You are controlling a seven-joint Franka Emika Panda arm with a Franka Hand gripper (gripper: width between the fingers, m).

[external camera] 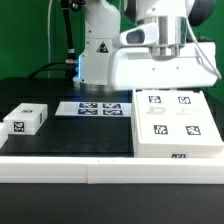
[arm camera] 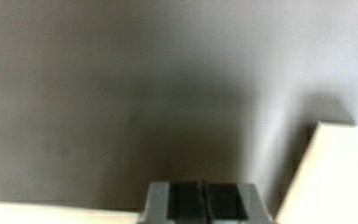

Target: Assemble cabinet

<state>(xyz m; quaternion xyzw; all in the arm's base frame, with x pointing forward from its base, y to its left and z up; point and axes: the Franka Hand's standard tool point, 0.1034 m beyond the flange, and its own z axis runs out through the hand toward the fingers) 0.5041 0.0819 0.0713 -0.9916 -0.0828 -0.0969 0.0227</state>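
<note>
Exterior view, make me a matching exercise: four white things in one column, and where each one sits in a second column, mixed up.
Things:
1. large white box
2. small white block
3. marker board
4. long low white rail

Places:
A. across the front, nearest the camera
B. at the exterior view's left
C. at the exterior view's right
D. flat in the middle, between the block and the box

Pairs: 1-C, 2-B, 3-D, 4-A.
</note>
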